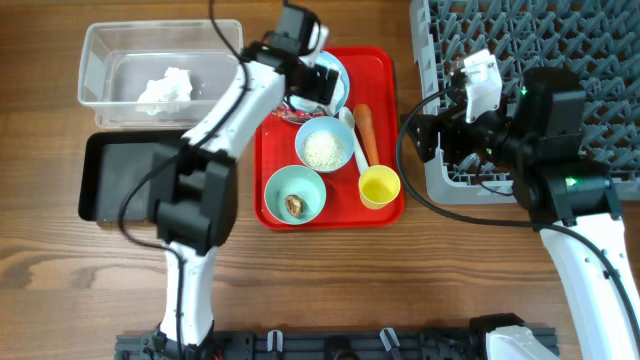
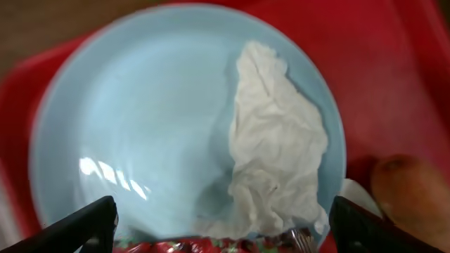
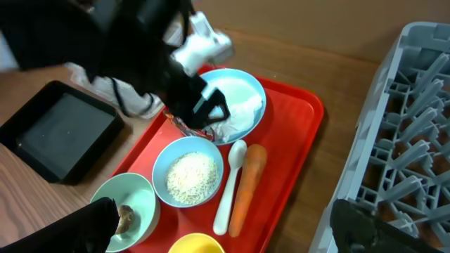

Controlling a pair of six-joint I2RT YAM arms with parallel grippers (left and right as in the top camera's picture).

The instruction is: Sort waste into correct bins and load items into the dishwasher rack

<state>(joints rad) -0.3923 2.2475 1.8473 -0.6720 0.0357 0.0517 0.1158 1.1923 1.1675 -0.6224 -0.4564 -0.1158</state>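
My left gripper [image 2: 225, 232] is open just above the light blue plate [image 2: 140, 126], over a crumpled white napkin [image 2: 274, 154] and a red wrapper [image 2: 204, 246]. On the red tray stand a bowl of rice [image 1: 324, 148], a bowl [image 1: 294, 192] with a brown lump [image 3: 126, 218], a yellow cup [image 1: 379, 186], a white spoon [image 3: 228, 190] and a carrot [image 1: 366, 130]. My right gripper [image 1: 430, 135] is open and empty high up at the left edge of the grey rack [image 1: 560, 60]. The clear tub [image 1: 100, 60] holds a white napkin [image 1: 165, 88]. The black tray [image 1: 120, 175] is bare.
The red tray [image 1: 385, 80] lies mid-table between the bins on the left and the rack on the right. My left arm reaches over the black tray and the red tray's left side. Bare wood lies along the front.
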